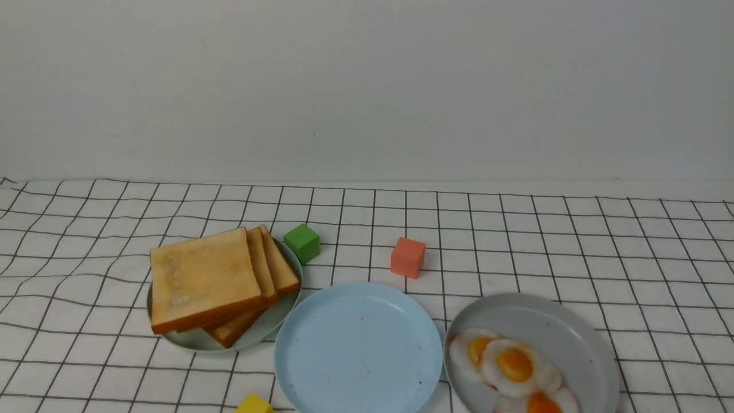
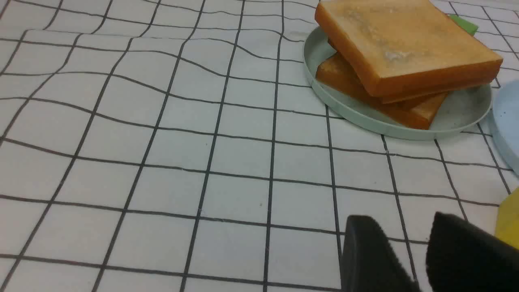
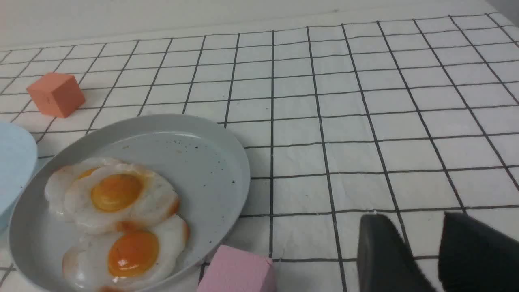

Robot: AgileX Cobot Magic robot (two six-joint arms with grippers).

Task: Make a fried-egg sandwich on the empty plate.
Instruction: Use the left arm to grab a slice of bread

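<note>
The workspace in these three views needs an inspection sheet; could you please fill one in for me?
Surface: white grid-patterned tablecloth, wrinkled.
Job's things: light blue plate bare; toast slices stacked on pale green plate; fried eggs on grey plate; no sandwich assembled.
Clutter: green cube, orange cube, yellow cube, pink cube, all loose on the cloth.
Grippers: left gripper and right gripper each with fingers apart, holding nothing.
Cables: nothing seen.
Surroundings: plain pale wall behind the table.
</note>
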